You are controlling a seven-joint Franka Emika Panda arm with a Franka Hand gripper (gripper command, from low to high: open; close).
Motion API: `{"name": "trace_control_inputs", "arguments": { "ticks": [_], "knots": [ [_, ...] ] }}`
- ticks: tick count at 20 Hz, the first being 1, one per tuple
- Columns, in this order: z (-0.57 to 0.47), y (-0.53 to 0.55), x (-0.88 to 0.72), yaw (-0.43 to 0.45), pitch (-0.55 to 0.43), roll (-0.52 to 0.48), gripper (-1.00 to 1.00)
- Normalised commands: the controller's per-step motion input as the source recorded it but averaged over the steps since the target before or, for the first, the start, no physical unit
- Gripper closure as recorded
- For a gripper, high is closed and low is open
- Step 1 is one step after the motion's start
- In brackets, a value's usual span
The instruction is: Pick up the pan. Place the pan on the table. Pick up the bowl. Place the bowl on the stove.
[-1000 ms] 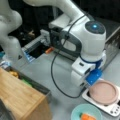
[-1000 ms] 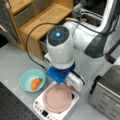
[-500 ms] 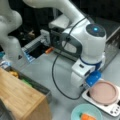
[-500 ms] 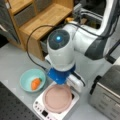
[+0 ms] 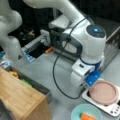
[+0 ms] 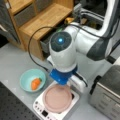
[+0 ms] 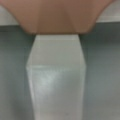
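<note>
The dusty-pink pan (image 5: 103, 91) (image 6: 58, 98) lies on the white stove (image 5: 113, 109) (image 6: 39, 106) in both front views. Its white handle (image 7: 56, 75) fills the wrist view, with the pink rim at the top edge. My gripper (image 5: 83, 84) (image 6: 75, 85) hangs low at the pan's handle side, and the arm's hand hides its fingertips. The teal bowl (image 5: 80, 112) (image 6: 26, 78), with an orange item (image 6: 35, 83) inside, rests on the grey table (image 5: 47, 66) (image 6: 13, 58) beside the stove.
A wooden block (image 5: 20, 100) stands at a front view's lower left. A wooden shelf unit (image 6: 42, 20) stands behind the arm. A silver toaster oven (image 6: 107, 96) sits to the right of the stove. A black cable (image 5: 53, 75) loops off the arm.
The hand has sunk slightly toward the pan's handle side. The pan and the bowl have not moved.
</note>
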Motion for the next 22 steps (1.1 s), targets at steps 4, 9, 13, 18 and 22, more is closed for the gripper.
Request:
{"name": "trace_control_inputs", "arguments": {
  "ticks": [4, 9, 13, 18, 22],
  "knots": [
    [-0.02, 0.03, -0.10, 0.097, 0.005, -0.168, -1.00],
    [-0.01, 0.02, -0.09, 0.094, 0.002, -0.168, -1.00],
    [-0.01, 0.02, -0.08, 0.094, 0.001, -0.168, -1.00],
    [-0.01, 0.02, -0.08, 0.094, 0.001, -0.168, -1.00],
    [-0.01, 0.02, -0.09, 0.094, 0.000, -0.166, -1.00]
  ]
}}
